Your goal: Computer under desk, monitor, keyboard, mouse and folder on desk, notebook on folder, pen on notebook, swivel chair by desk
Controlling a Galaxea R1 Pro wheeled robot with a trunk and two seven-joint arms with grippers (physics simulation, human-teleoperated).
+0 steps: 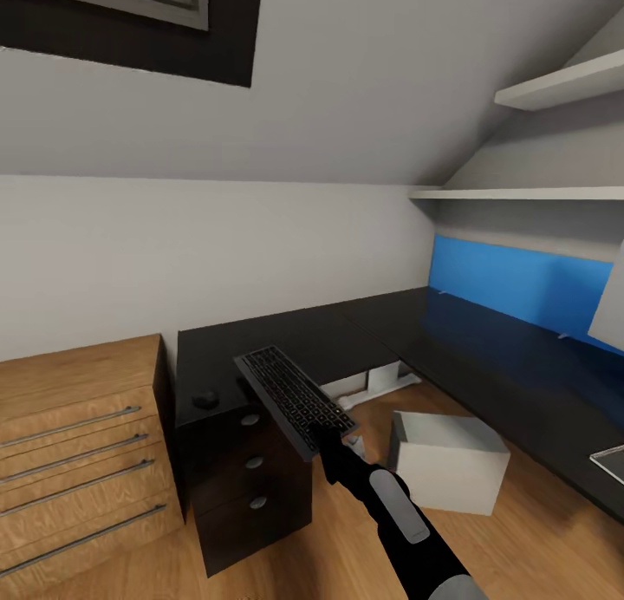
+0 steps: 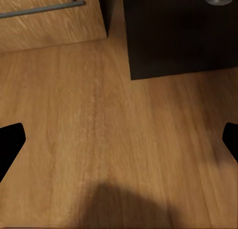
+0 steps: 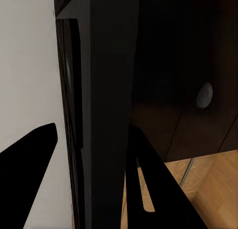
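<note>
My right gripper (image 1: 334, 437) is shut on the near end of the slim dark keyboard (image 1: 293, 398), holding it tilted in the air over the front edge of the black desk (image 1: 347, 333), above its drawers. In the right wrist view the keyboard (image 3: 101, 114) stands edge-on between the black fingers (image 3: 29, 162). The small black mouse (image 1: 205, 399) lies on the desk's left end, just left of the keyboard. The pale grey computer (image 1: 447, 461) sits on the floor by the desk's inner corner. My left gripper (image 2: 119, 142) hangs open over bare wood floor.
A light wood drawer unit (image 1: 78, 444) stands against the desk's left side. Desk drawers with silver knobs (image 1: 254, 463) face me. A blue wall panel (image 1: 520, 281) backs the right wing, with shelves (image 1: 555, 87) above. A pale panel (image 1: 609, 301) and a flat pale-edged item (image 1: 611, 463) sit at the right edge.
</note>
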